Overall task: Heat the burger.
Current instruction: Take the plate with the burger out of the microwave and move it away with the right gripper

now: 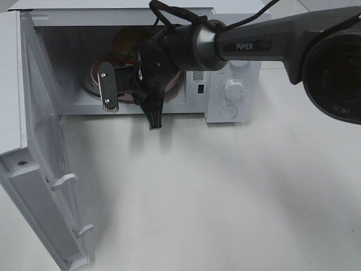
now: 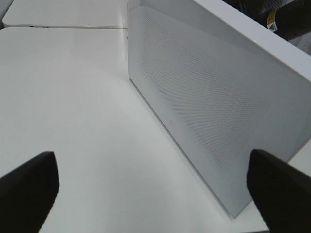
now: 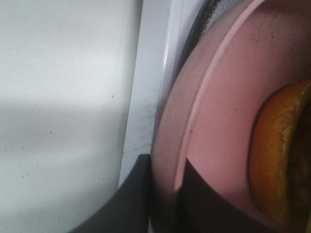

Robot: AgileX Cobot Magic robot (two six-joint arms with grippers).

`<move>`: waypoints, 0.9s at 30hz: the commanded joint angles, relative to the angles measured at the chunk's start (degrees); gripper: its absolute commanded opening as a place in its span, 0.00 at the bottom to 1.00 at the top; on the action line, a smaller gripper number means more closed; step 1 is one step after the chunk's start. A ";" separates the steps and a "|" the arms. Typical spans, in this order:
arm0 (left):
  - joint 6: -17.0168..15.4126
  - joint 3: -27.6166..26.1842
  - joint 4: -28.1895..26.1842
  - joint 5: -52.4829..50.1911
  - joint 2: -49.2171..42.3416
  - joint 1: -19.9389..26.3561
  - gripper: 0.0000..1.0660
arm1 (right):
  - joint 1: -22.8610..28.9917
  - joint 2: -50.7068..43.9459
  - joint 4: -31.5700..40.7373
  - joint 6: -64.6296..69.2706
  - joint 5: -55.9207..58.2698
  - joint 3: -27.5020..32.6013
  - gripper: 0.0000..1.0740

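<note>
White matte tabletop [image 1: 225,192] carries a boxy white microwave oven [image 1: 231,84] with its hinged door [image 1: 39,186] swung wide open. The glossy golden-brown bun burger [image 1: 127,40] sits inside the cavity on a round pink plate [image 1: 90,72], behind and just beyond the right pincer [image 1: 132,93]. In the right wrist view the dark fingers [image 3: 131,204] straddle the plate's near rim, one on each face, apparently clamped on it; the burger's orange, rough-crumbed edge [image 3: 277,155] lies inboard on the smooth pink surface, apart from the fingers. The right arm, grey with a black wrist, stretches in from the right across the oven's front, its wrist at the cavity mouth. The left pincer [image 2: 155,184] is released, black fingers spread wide, hovering beside the oven's finely perforated open door.
</note>
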 commanded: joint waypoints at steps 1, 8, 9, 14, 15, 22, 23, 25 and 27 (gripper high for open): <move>-0.17 0.11 0.06 -0.11 -1.20 0.23 0.92 | 0.00 -0.80 1.03 -2.06 3.55 0.23 0.00; -0.17 0.11 0.06 -0.11 -1.20 0.23 0.92 | 0.00 -3.90 0.97 -3.27 2.23 3.61 0.00; -0.17 0.11 0.06 -0.11 -1.20 0.23 0.92 | 0.00 -5.44 0.80 -4.58 1.43 5.67 0.00; -0.17 0.11 0.06 -0.11 -1.20 0.23 0.92 | 0.00 -8.94 0.34 -5.44 -0.80 10.94 0.00; -0.17 0.11 0.06 -0.11 -1.20 0.23 0.92 | 0.00 -9.68 0.34 -5.50 -1.72 11.97 0.00; -0.17 0.11 0.06 -0.11 -1.20 0.23 0.92 | 0.57 -14.15 -1.60 -5.50 -6.99 18.28 0.00; -0.17 0.11 0.06 -0.11 -1.20 0.23 0.92 | 0.69 -15.64 -2.35 -5.50 -8.31 20.23 0.00; -0.17 0.11 0.06 -0.11 -1.20 0.23 0.92 | 0.69 -16.39 -2.18 -5.50 -9.11 21.37 0.00; -0.17 0.11 0.06 -0.11 -1.20 0.23 0.92 | 0.69 -17.76 -2.06 -5.50 -10.89 23.84 0.00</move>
